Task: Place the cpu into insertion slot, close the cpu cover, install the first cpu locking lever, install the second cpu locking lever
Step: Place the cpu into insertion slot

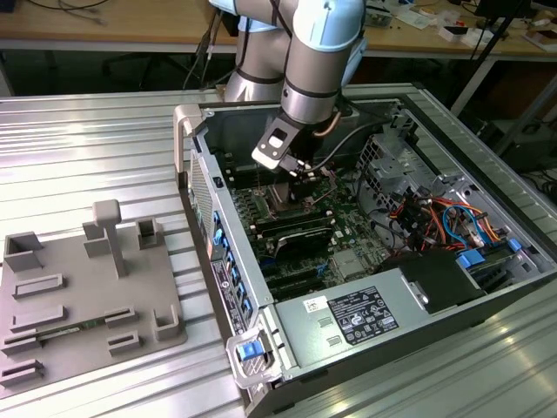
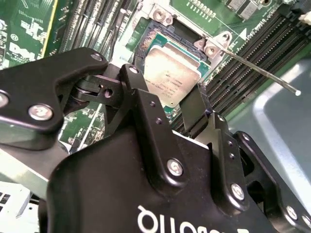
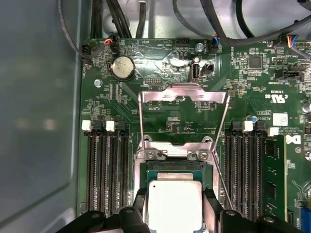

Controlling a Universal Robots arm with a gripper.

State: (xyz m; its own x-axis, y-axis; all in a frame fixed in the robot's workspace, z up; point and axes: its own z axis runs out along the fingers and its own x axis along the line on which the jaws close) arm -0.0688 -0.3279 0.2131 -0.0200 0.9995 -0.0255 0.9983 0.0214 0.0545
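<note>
My gripper point(image 1: 300, 174) reaches down into the open computer case over the green motherboard. In both wrist views its black fingers point(image 3: 212, 206) sit against two opposite edges of the cpu point(image 3: 175, 206), a flat square chip with a silver top, and are shut on it. The cpu point(image 2: 172, 80) is held at the insertion slot point(image 3: 175, 166), not yet down within its rim. The cpu cover point(image 3: 183, 91), a thin silver frame, stands swung open from its hinge beyond the slot. A thin wire locking lever point(image 2: 262, 70) sticks out raised beside the slot.
Long black memory slots point(image 3: 104, 170) flank the socket on both sides. Cables point(image 1: 435, 218) and a drive cage fill the case on the exterior view's right, with the grey power supply box point(image 1: 348, 318) in front. A grey fixture plate point(image 1: 87, 296) lies outside the case.
</note>
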